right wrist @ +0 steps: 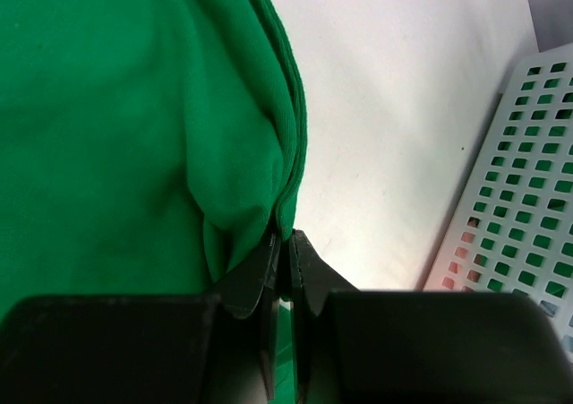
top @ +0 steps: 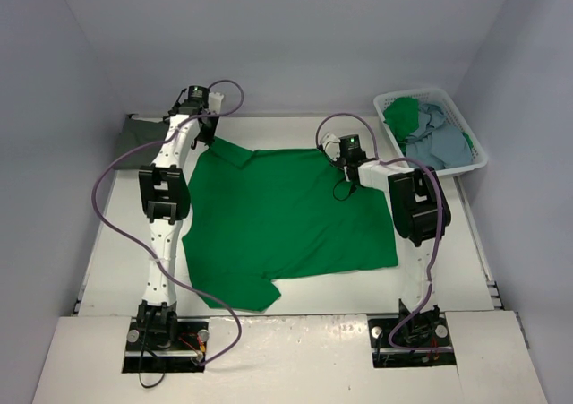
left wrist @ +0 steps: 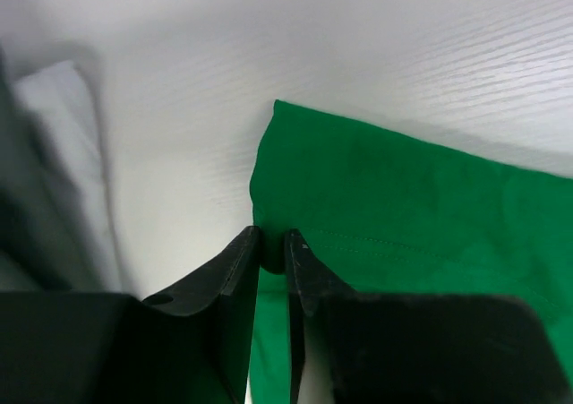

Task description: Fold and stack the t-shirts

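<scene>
Left gripper [left wrist: 272, 247] nips a sliver of green shirt [top: 286, 216] hem and right gripper [right wrist: 288, 252] clamps a bunched fold, both near the table's [top: 112, 265] far edge; the thin left bite may slip on lifting.

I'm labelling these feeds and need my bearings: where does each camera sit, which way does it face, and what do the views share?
Top external: above and behind the arms, looking down on the table, green t-shirt and white basket; left arm and right arm show.
Left wrist: on that wrist, looking along the left gripper, pinching the shirt's edge.
Right wrist: likewise, along the right gripper, pinching a bunched fold; basket beside.
Shared: all three see the green t-shirt.
</scene>
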Robot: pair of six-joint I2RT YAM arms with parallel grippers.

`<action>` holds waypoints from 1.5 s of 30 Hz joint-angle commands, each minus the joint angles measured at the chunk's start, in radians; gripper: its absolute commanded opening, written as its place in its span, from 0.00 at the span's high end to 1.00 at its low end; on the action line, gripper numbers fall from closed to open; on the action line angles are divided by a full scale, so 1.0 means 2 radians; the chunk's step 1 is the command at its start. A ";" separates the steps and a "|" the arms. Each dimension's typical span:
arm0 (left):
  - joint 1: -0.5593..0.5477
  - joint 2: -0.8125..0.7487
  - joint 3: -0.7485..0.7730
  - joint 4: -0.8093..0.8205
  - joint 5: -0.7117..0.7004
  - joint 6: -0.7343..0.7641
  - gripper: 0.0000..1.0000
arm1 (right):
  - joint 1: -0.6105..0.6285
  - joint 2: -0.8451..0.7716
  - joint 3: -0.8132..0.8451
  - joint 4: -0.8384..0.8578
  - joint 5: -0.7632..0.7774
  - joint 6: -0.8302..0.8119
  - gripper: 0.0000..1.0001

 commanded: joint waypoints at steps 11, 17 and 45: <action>-0.005 -0.124 -0.045 -0.006 0.013 -0.005 0.92 | 0.004 -0.060 -0.019 -0.040 -0.009 0.008 1.00; -0.005 -0.118 -0.060 0.005 0.012 -0.002 0.82 | 0.004 -0.065 -0.027 -0.041 -0.012 0.008 1.00; -0.004 -0.015 0.020 -0.004 -0.006 0.008 0.77 | 0.000 -0.039 -0.028 -0.035 -0.016 0.011 1.00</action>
